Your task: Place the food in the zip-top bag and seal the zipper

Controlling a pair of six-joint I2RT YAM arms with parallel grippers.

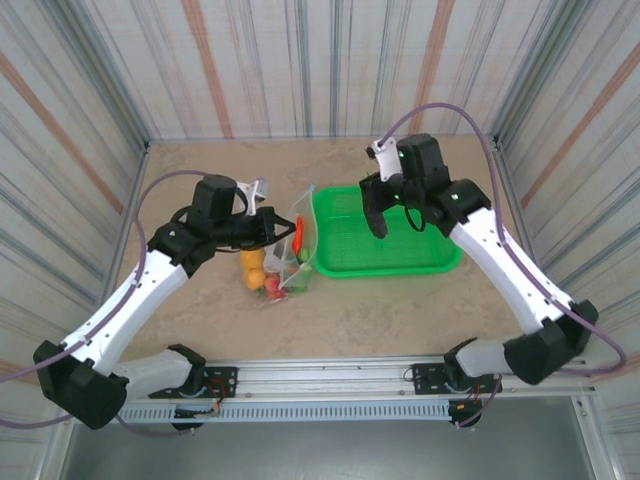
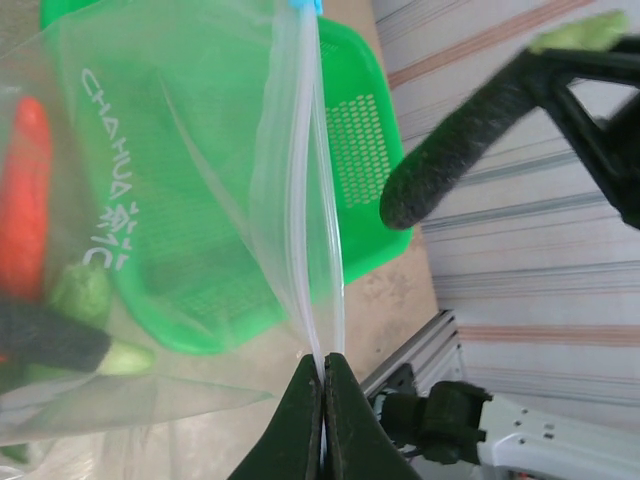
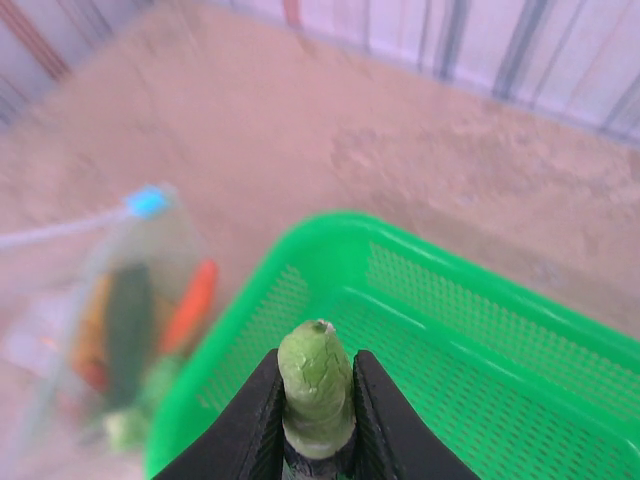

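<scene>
Table (image 1: 400, 310) is carrying the green basket (image 1: 390, 271) at centre-right, with the zip-top bag (image 1: 290, 255) lying just beside the basket's left rim. Left gripper (image 2: 323, 420) is pinching fully closed on the zipper (image 2: 325, 250) at one end of the mouth, holding that strip up on edge. Right gripper (image 3: 316, 390) is hanging over the basket, fingers clamping the green cap of a dark piece, judged to be a cucumber (image 2: 450, 140), whose long axis is pointing down from the fingers. The bag is sitting to the left of that gripper, near but apart, so the coming carry is probably going leftward over the basket rim. Left wrist view is showing the two zipper lips almost together; opening width hard to judge. Right wrist view is showing the bag blurred, with cucumber (image 3: 128, 320) and red chili (image 3: 190, 300) inside and the blue slider (image 3: 150, 201) at the mouth's end.
</scene>
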